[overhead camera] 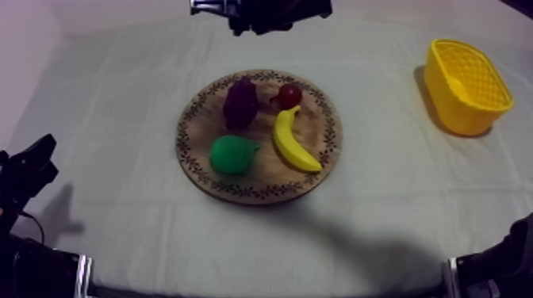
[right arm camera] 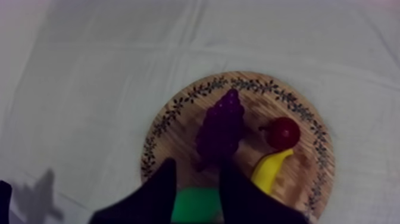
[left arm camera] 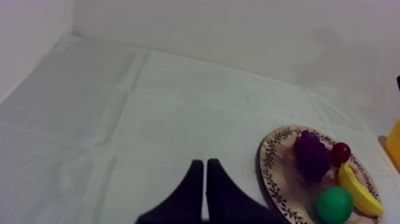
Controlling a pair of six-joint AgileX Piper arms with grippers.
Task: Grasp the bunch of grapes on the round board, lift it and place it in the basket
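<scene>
The purple bunch of grapes (overhead camera: 240,101) lies on the far left part of the round wooden board (overhead camera: 198,170), beside a small red fruit (overhead camera: 289,95). The yellow basket (overhead camera: 466,85) stands at the far right of the table. My right gripper (right arm camera: 199,164) is open and hangs high over the board's near side, with the grapes (right arm camera: 221,128) just beyond its fingertips and the pear (right arm camera: 196,205) below the gap. My left gripper (left arm camera: 205,162) is shut on nothing and sits low at the table's left (overhead camera: 33,162), well away from the board (left arm camera: 271,173).
A green pear (overhead camera: 232,154) and a banana (overhead camera: 293,141) share the board's near half. My right gripper shows at the upper edge of the top view. Part of my right arm (overhead camera: 496,265) is at the near right. Bare cloth lies between board and basket.
</scene>
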